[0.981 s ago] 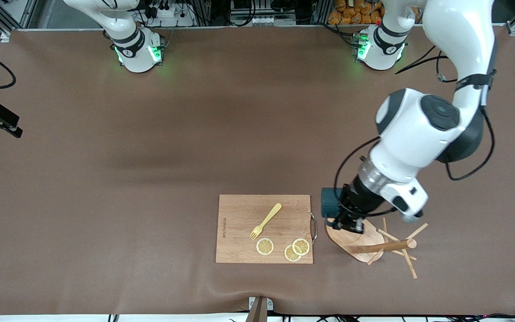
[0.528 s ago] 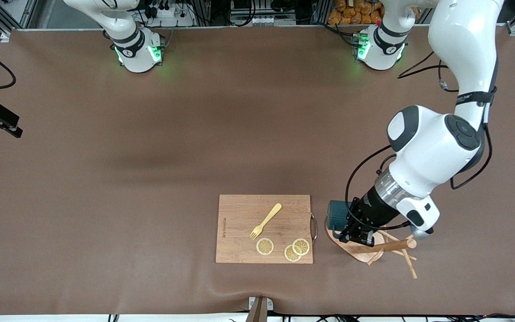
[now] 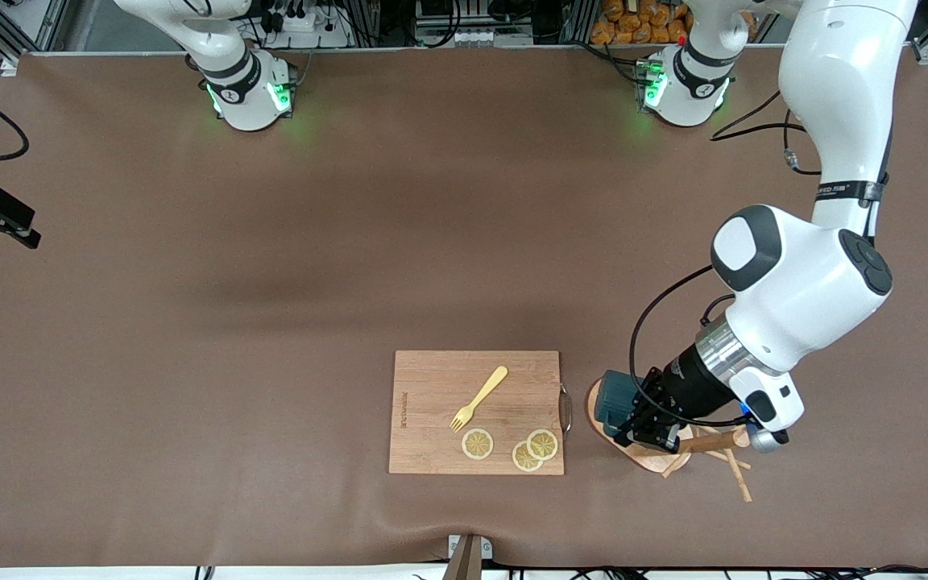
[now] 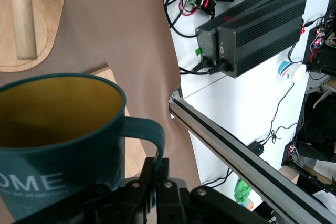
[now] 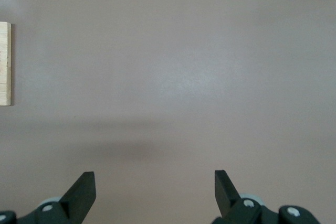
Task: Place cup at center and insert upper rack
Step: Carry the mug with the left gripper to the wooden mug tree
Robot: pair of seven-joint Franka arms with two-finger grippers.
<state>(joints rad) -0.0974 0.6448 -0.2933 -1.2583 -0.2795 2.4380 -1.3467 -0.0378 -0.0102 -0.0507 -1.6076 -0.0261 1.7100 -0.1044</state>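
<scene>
The left gripper (image 3: 648, 428) is clenched on the handle of the cup (image 3: 615, 404), pinching it so the cup hangs on its side with its mouth facing sideways; in the left wrist view the cup (image 4: 58, 145) shows its yellow inside and white lettering. It is over the oval base of the rack (image 3: 653, 455), which stands upright with its post pointing up. Holding by the handle likely keeps the cup's rim and floor free for setting down. The right gripper (image 5: 155, 190) hangs released over bare table while its arm waits.

The brown mat (image 3: 271, 322) covers the table. A cutting board (image 3: 432, 387) with 1 fork (image 3: 479, 398) and 3 lemon slices (image 3: 477, 444) lies just beside the rack. Cabling and black boxes (image 4: 252, 24) sit past the table edge.
</scene>
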